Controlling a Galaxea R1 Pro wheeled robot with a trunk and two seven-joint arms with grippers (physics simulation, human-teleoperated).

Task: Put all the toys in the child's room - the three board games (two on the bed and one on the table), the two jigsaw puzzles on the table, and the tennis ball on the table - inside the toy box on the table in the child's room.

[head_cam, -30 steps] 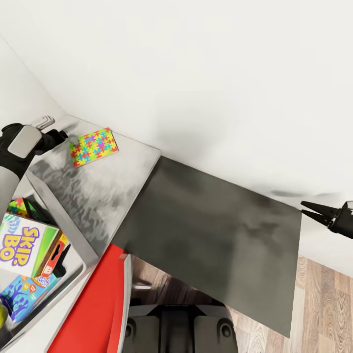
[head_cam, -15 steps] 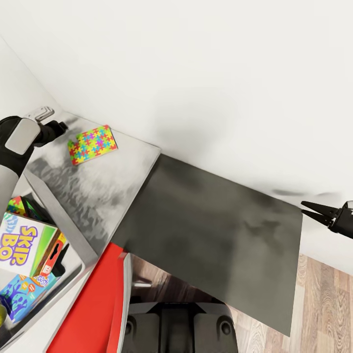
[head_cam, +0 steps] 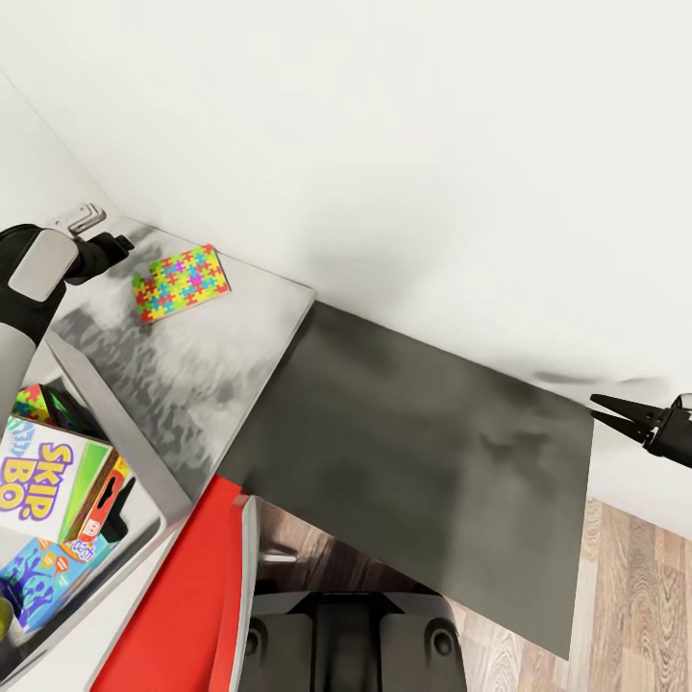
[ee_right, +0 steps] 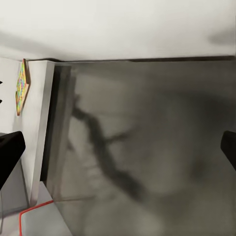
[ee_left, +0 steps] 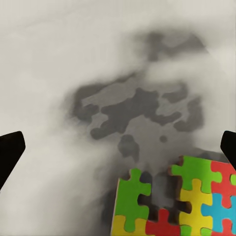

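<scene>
One jigsaw puzzle [head_cam: 181, 283] lies flat on the light grey table [head_cam: 192, 375] near the wall corner; its corner shows close up [ee_left: 172, 201]. My left gripper [head_cam: 119, 246] [ee_left: 118, 147] hovers open just beside that puzzle, nothing between its fingers. The toy box [head_cam: 135, 447] at the lower left holds the Skip-Bo board game [head_cam: 43, 476], a blue board game [head_cam: 43, 577], a red-edged box [head_cam: 101, 509], a second jigsaw puzzle [head_cam: 38, 404] and the tennis ball [head_cam: 5, 615]. My right gripper [head_cam: 615, 413] hangs open at the far right, off the table's end.
A dark grey cabinet section [head_cam: 423, 452] [ee_right: 147, 147] joins the table to the right. White walls close off the back. A red object [head_cam: 183, 596] stands between my base [head_cam: 351, 634] and the toy box. Wood-plank floor [head_cam: 634, 596] shows at the lower right.
The view has shifted slightly. My left gripper has edged a little toward the back wall beside the puzzle. The right arm has not moved.
</scene>
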